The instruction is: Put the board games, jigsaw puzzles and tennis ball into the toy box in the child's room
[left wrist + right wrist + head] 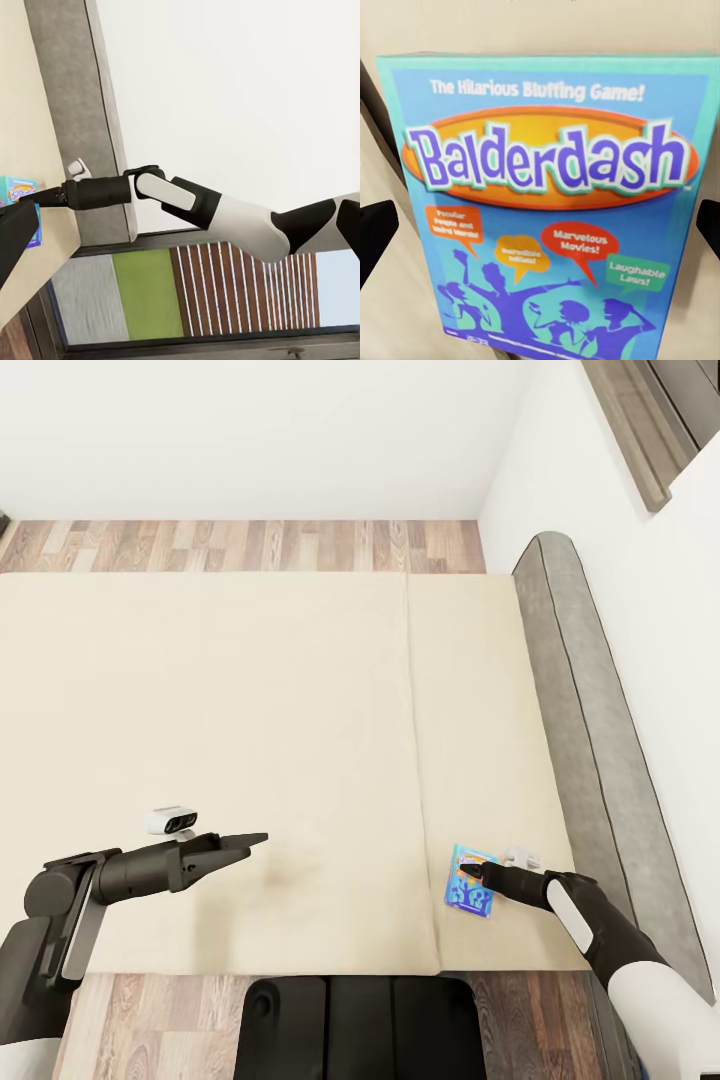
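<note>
A small blue board game (470,891) lettered Balderdash lies flat on the cream bed (250,710), near its front edge and close to the grey headboard (590,740). My right gripper (482,872) hangs open right over the box; in the right wrist view its dark fingertips (375,236) stand at either side of the board game (555,210), not touching it. My left gripper (250,843) is open with nothing in it, low over bare mattress well to the left. The left wrist view looks across at the right gripper (41,199) and the board game (16,196). The toy box and table are out of view.
A white wall runs behind the headboard and wood plank floor (240,545) lies beyond the bed's far edge. My dark base (360,1025) stands against the bed's front edge. A seam (410,740) splits the mattress in two. A window (225,292) shows in the left wrist view.
</note>
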Available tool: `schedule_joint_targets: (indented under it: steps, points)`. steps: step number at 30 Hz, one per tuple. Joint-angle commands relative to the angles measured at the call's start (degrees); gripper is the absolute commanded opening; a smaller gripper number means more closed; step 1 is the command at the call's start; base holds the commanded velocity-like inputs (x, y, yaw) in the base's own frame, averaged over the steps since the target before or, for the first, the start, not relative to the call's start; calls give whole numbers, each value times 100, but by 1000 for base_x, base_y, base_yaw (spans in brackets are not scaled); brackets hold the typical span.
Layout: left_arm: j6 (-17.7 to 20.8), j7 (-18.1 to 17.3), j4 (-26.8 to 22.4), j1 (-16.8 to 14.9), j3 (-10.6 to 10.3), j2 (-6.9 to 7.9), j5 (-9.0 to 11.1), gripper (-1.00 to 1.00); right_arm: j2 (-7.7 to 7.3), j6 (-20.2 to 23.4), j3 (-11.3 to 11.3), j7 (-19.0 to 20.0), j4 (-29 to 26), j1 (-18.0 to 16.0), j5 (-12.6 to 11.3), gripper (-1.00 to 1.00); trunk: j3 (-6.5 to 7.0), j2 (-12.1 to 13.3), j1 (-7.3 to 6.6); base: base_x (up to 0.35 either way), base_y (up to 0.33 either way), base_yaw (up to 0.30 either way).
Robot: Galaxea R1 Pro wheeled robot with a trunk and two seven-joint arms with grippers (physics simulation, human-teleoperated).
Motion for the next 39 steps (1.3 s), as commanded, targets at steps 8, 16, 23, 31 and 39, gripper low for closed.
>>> schedule_joint_targets:
  steps: [8,16,23,31,39]
  points:
    - [61,-22,-2,-2,0,-1,-4,100,-7,22,11,0,-5,-1,-50,100,-18,-9,3,0,0,0]
    - [61,-22,-2,-2,0,-1,-4,100,-7,22,13,18,-8,-1,-61,100,-47,-9,3,0,0,0]
    - [61,-22,-2,-2,0,-6,-4,100,-8,24,13,22,-13,-1,-65,100,-53,-9,3,0,0,0]
    - [61,-22,-2,-2,0,-8,-4,100,-8,28,21,25,-8,-1,-73,100,-54,-9,3,0,0,0]
    - [61,-22,-2,-2,-1,-7,-4,100,-2,34,47,201,-9,-1,-75,100,-54,-9,3,0,0,0]
